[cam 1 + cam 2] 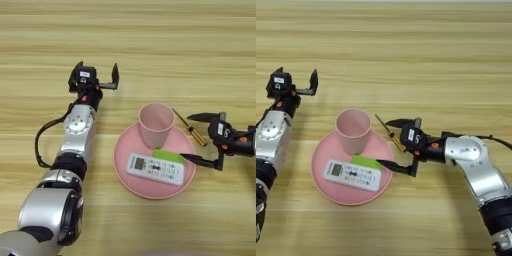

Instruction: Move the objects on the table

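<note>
On the light tan wooden desk (pixel 150 50), nearest the robot, a wide round pink plate (pixel 326 192) carries a white remote control (pixel 353 175) with rows of small buttons, its markings too small to read. The remote hides most of a flat bright-green rectangular block (pixel 367 162) lying behind it. A pale pink plastic cup (pixel 353 130) stands upright on the plate's far part. The right claw (pixel 390 145) is spread open at the plate's right edge, straddling a thin screwdriver with an orange-yellow handle (pixel 192 132) on the desk. Farther off, the left claw (pixel 97 75) is open, empty, apart from everything.
</note>
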